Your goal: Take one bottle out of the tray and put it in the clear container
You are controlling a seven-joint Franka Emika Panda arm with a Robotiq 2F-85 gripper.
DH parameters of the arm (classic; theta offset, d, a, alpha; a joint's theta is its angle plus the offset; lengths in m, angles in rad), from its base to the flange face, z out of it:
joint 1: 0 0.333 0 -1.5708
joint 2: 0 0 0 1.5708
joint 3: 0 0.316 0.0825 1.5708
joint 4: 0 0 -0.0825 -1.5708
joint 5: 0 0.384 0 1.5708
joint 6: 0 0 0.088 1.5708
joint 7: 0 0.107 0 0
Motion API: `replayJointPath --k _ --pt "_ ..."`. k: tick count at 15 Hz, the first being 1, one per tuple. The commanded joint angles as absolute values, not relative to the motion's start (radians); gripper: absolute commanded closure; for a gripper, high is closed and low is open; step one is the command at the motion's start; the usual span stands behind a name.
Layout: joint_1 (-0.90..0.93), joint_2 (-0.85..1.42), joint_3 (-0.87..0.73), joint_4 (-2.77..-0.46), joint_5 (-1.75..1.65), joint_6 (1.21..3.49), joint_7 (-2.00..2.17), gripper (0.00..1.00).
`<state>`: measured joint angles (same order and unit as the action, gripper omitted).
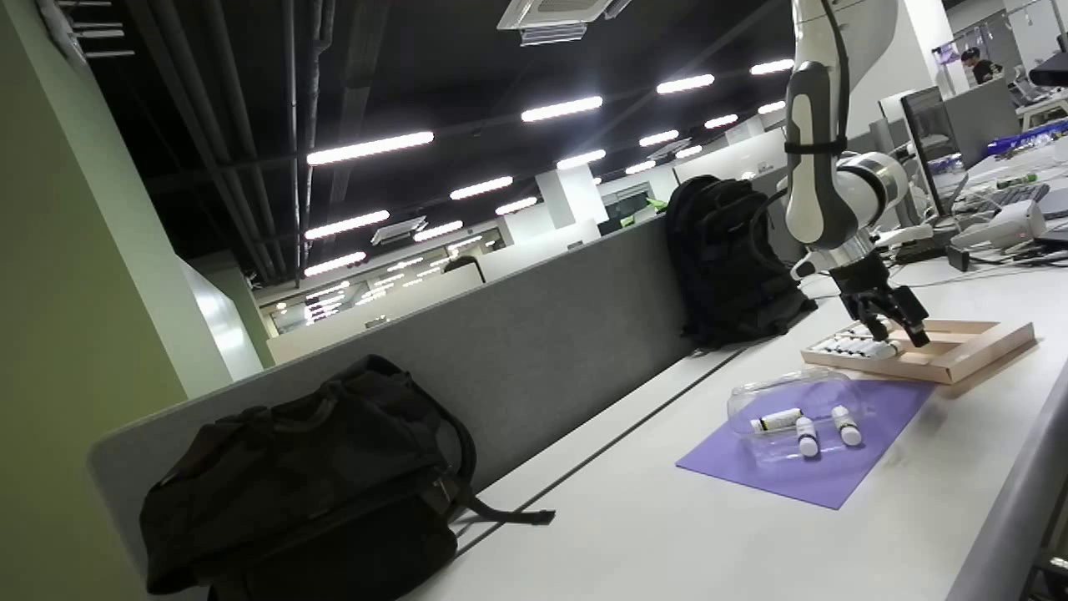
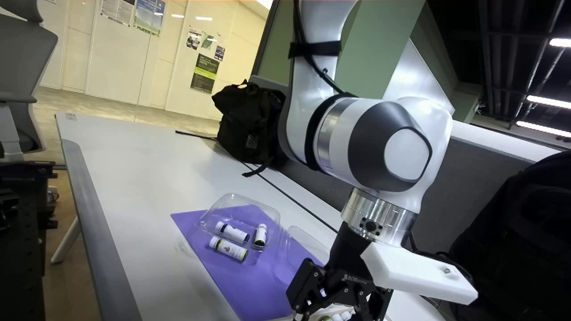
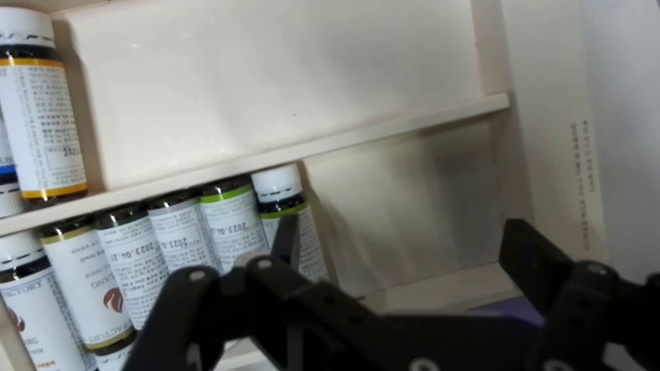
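Observation:
The light-brown wooden tray [image 1: 993, 351] lies beyond the purple mat, and its bare compartments fill the wrist view [image 3: 319, 147]. Several white-capped bottles lie side by side at its left in the wrist view, the rightmost a green-banded bottle [image 3: 281, 188]. My gripper [image 1: 899, 336] is open over the tray. In the wrist view my gripper [image 3: 402, 242] has its left finger over the green-banded bottle and its right finger near the tray's end wall, nothing between them. The clear container [image 2: 267, 208] holds three bottles [image 1: 807, 436]. In an exterior view the fingertips are cut off.
The purple mat [image 1: 889, 426] lies under the clear container, whose transparent lid [image 2: 308, 240] stands open on the tray side. A grey partition [image 1: 567, 367] runs along the desk with black backpacks [image 1: 309, 492] against it. A monitor [image 1: 930, 150] and clutter stand behind the arm.

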<state>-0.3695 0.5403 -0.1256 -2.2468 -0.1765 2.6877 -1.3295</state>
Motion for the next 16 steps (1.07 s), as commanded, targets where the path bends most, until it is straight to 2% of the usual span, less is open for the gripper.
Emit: replayJointPath --k 1,9,16 --pt "-0.378 0.551 -0.127 -2.226 -0.172 2.689 -1.309 0.0" --pt "-0.421 0.574 -0.093 -2.252 -0.172 2.822 -1.357 0.0" --pt "-0.442 0.595 -0.066 -2.244 -0.162 2.808 -1.353 0.0"
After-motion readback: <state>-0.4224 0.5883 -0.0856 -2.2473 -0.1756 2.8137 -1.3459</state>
